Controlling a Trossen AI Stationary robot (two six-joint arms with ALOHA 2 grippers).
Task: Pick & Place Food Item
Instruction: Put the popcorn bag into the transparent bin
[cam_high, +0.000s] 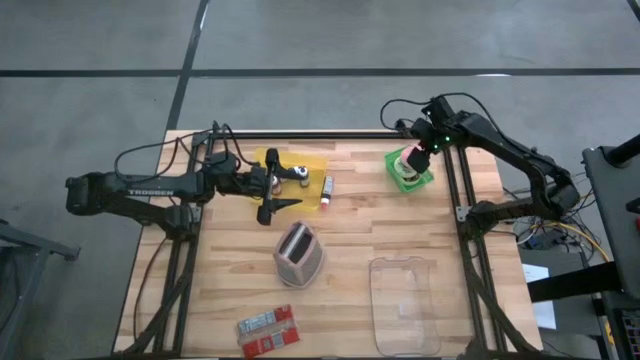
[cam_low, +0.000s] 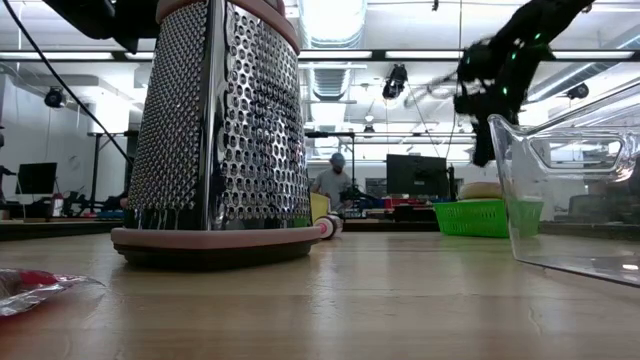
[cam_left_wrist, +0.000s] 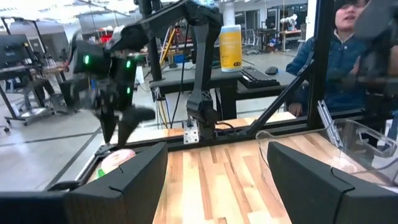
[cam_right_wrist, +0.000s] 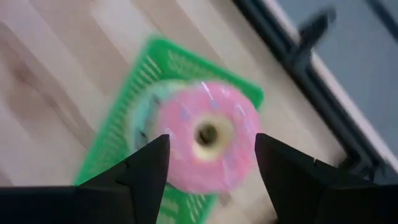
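A pink-frosted donut (cam_right_wrist: 208, 134) lies in a green basket (cam_right_wrist: 124, 118) at the table's far right (cam_high: 410, 178). My right gripper (cam_right_wrist: 211, 162) hangs open just above it, pointing steeply down, one finger over each side of the donut and touching nothing. The left wrist view shows those fingers (cam_left_wrist: 124, 121) clear above the donut (cam_left_wrist: 117, 160). My left gripper (cam_high: 283, 185) waits open and level over the far left of the table, with nothing between its fingers (cam_left_wrist: 217, 180).
A metal box grater (cam_high: 298, 253) lies mid-table. A clear plastic container (cam_high: 403, 303) stands near right, and a red packet (cam_high: 267, 329) lies at the near edge. A yellow bin (cam_high: 310, 160) with small items sits far left. A person (cam_left_wrist: 348, 56) is beyond the table.
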